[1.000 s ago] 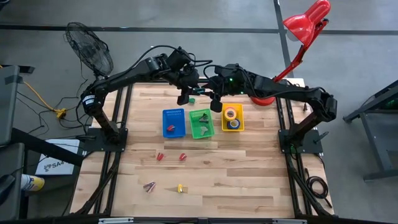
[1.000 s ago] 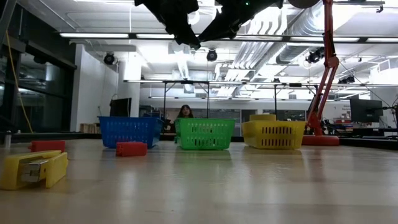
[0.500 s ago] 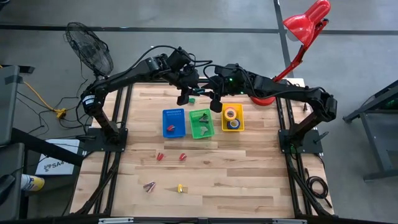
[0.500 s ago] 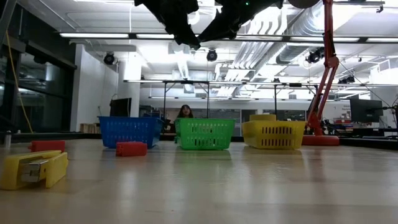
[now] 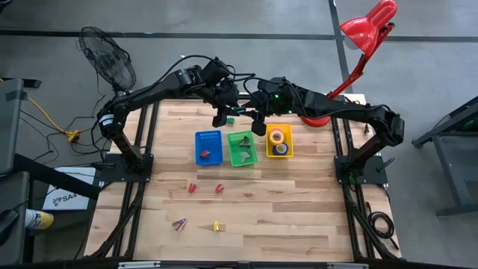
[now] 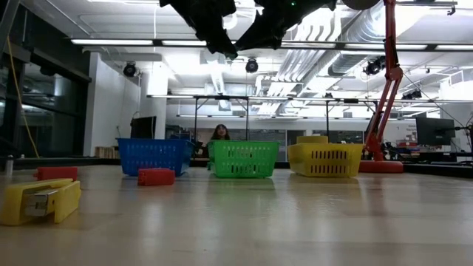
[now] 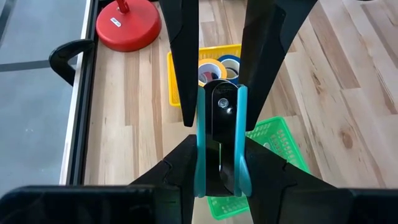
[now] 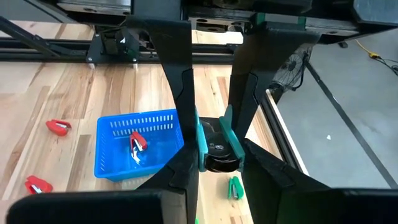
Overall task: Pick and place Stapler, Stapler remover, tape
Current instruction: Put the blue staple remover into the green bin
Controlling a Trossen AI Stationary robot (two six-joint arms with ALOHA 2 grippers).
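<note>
A teal and black staple remover (image 7: 221,134) hangs in the air above the far end of the green bin (image 5: 241,148). Both grippers are shut on it from opposite sides: my left gripper (image 7: 221,155) comes from the table's left, my right gripper (image 8: 214,152) from its right. In the high view they meet at the remover (image 5: 240,112). Tape rolls (image 5: 278,142) lie in the yellow bin (image 5: 289,152). A red stapler (image 5: 202,155) lies in the blue bin (image 5: 209,138). My left gripper pinches the staple remover's two teal sides (image 7: 201,155) between its two fingers, slanting down from the table's left. The remover is lifted clear of everything. My right gripper pinches the same remover by its teal sides (image 8: 200,144) at the opposite end, between its two fingers, slanting slightly down from the table's right. The remover hangs clear of the table between the two grippers.
A green staple remover (image 8: 234,186) lies on the table past the green bin. Loose on the nearer table are two red staplers (image 5: 191,187) (image 5: 219,188), a pink one (image 5: 179,223) and a yellow one (image 5: 216,226). A red lamp base (image 7: 127,23) stands at the far right.
</note>
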